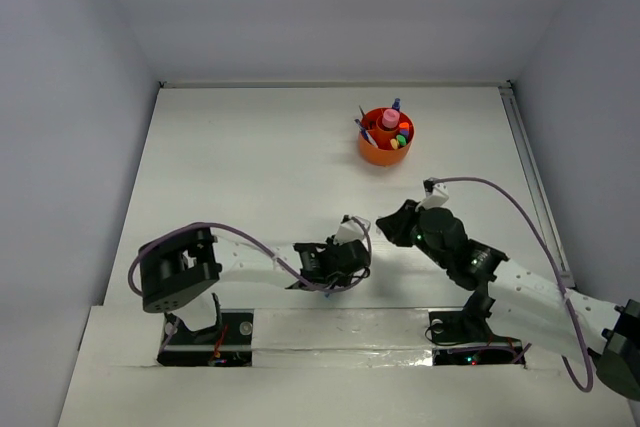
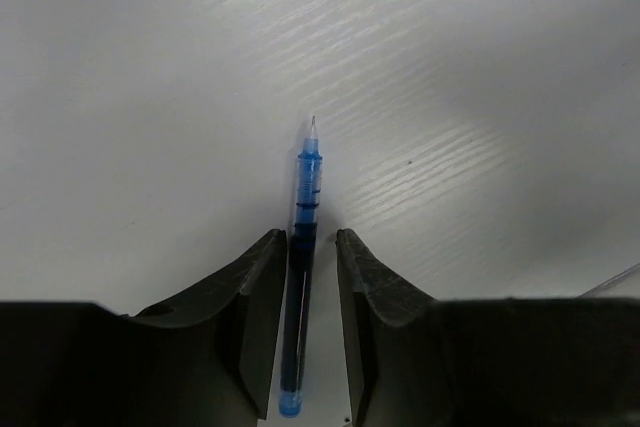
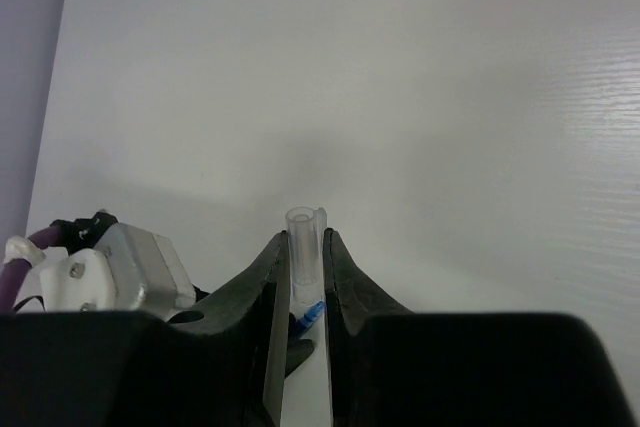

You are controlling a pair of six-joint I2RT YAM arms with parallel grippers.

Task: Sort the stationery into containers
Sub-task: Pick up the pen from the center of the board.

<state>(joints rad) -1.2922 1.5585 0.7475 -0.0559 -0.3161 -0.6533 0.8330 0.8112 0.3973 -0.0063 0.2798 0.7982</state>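
Note:
An uncapped thin blue pen (image 2: 305, 197) lies lengthwise between the fingers of my left gripper (image 2: 310, 237), tip pointing away. It rests against the left finger, and a narrow gap shows between it and the right finger. My right gripper (image 3: 302, 239) is shut on a clear pen cap (image 3: 304, 221) that sticks out past its fingertips. In the top view the left gripper (image 1: 345, 265) and right gripper (image 1: 386, 222) sit close together at the near middle of the table. The round orange tub (image 1: 372, 155) stands at the back, just right of centre, and holds a pink tube (image 1: 389, 119), highlighters and pens.
Grey walls enclose the white table on three sides. A purple cable (image 1: 250, 239) loops along the left arm and another runs along the right arm. The left gripper's white camera mount (image 3: 120, 267) shows at the lower left of the right wrist view.

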